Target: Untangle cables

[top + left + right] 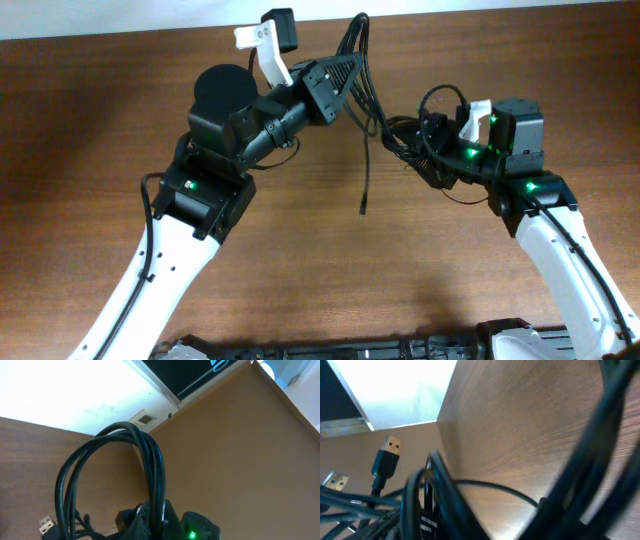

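Observation:
The black cables (372,120) stretch as a tangle between my two grippers above the brown table. My left gripper (345,82) is shut on a bundle of strands that loops up past it (357,35). In the left wrist view the loop (150,455) rises from the jaws (152,520), and a USB plug (46,525) lies low at the left. My right gripper (428,140) is closing on the other side of the tangle. Its wrist view shows blurred strands (445,500) and two USB plugs (390,450). One loose end hangs down (364,205).
The wooden table (100,120) lies all round. A white-and-black camera mount (270,35) sits on the left wrist and another on the right wrist (485,118). The arm bases stand at the front edge (330,350).

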Robot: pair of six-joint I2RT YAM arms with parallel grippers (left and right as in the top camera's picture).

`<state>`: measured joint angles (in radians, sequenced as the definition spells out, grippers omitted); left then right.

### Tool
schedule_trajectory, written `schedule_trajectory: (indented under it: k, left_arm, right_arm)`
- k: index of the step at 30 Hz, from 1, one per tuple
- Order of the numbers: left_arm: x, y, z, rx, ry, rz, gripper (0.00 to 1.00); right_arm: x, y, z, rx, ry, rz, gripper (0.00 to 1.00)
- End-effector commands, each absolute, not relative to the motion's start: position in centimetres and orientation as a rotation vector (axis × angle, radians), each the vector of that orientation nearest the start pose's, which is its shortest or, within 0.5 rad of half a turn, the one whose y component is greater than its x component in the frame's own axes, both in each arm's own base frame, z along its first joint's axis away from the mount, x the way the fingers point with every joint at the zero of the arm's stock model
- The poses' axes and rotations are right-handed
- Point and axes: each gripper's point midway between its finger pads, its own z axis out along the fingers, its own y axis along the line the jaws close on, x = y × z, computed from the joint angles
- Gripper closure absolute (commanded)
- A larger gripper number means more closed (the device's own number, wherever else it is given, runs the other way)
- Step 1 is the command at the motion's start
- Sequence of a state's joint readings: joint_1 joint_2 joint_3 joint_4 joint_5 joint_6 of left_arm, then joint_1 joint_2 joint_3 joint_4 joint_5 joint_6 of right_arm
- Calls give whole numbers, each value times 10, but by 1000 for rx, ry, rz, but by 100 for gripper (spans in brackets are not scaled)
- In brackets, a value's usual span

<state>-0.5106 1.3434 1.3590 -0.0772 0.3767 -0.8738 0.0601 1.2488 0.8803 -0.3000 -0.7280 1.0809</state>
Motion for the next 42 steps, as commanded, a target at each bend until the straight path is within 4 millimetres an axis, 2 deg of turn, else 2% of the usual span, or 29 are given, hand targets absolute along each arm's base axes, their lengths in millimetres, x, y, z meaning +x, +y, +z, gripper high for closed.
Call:
schedule_trajectory:
  k: [1,2,4,6,7,9,12,14,15,16,17,18,19,20,22,23,25,27,28,29,30,31,33,34,37,38,39,40,42]
  left_arm:
    - [342,-266,443,-5,1760,-1377,100]
    - [339,-268,442,10,1764,-1390,100]
    - [338,-269,440,14,1777,-1394,100]
    - [337,-269,434,25,1800,-1377,100]
    - [337,-269,430,40,1815,-1355,100]
    - [336,-269,419,28,1863,-1342,100]
    - [335,-268,403,98,1912,-1258,100]
    - [328,-264,374,227,2002,-1122,100]
    - [326,-263,367,276,2017,-1080,100]
    - [324,-260,356,337,2043,-1019,98]
    - [323,-257,346,366,2072,-968,90]
    - [322,-249,332,411,2110,-873,87]
    - [320,-243,321,451,2140,-804,97]
    - [319,-236,311,506,2164,-721,100]
    - [315,-228,299,623,2174,-614,100]
    - [313,-224,293,682,2178,-564,92]
    - [315,-208,281,664,2233,-446,100]
    - [324,-179,270,584,2290,-232,100]
    - [327,-165,267,549,2306,-137,93]
    - [328,-155,265,526,2319,-66,71]
    - [328,-148,263,515,2330,-24,25]
    - [325,-146,261,518,2344,-13,1]
    - [323,-147,259,526,2355,-19,1]
    - [322,-150,259,534,2355,-42,1]
    - [313,-179,270,681,2284,-236,1]
    - [303,-201,279,837,2194,-356,1]
    - [293,-220,288,977,2095,-466,1]
    - [278,-240,299,1155,1944,-579,1]
    - [272,-249,307,1214,1866,-629,1]
  right_arm:
    - [344,129,202,829,2283,1329,38]
    - [346,127,201,847,2277,1312,43]
    - [349,123,199,864,2268,1282,61]
    - [349,122,199,865,2267,1278,81]
    - [349,122,199,861,2267,1275,96]
    - [351,119,197,851,2263,1241,96]
    - [351,119,197,817,2266,1227,96]
    - [352,117,197,791,2267,1204,96]
    - [353,116,196,786,2266,1194,96]
    - [353,115,197,768,2264,1180,96]
    - [354,115,196,767,2263,1176,96]
    - [355,115,198,752,2259,1173,96]
    - [356,115,199,730,2252,1170,96]
    - [356,115,200,726,2249,1169,96]
    - [356,115,200,725,2250,1170,96]
    - [356,115,200,710,2251,1166,96]
    - [356,116,201,682,2251,1164,96]
    - [357,116,203,672,2243,1163,96]
    - [358,116,204,651,2239,1158,96]
    - [359,116,205,639,2235,1155,96]
    - [359,116,205,638,2233,1150,96]
    - [360,115,205,610,2232,1135,96]
    - [365,114,210,472,2207,1076,96]
    - [366,112,210,459,2202,1049,96]
    - [370,104,210,444,2188,996,96]
    - [370,103,211,441,2186,1014,96]
    - [367,108,214,423,2188,1069,96]
    - [357,124,226,370,2182,1239,96]
    - [350,136,240,314,2159,1364,96]
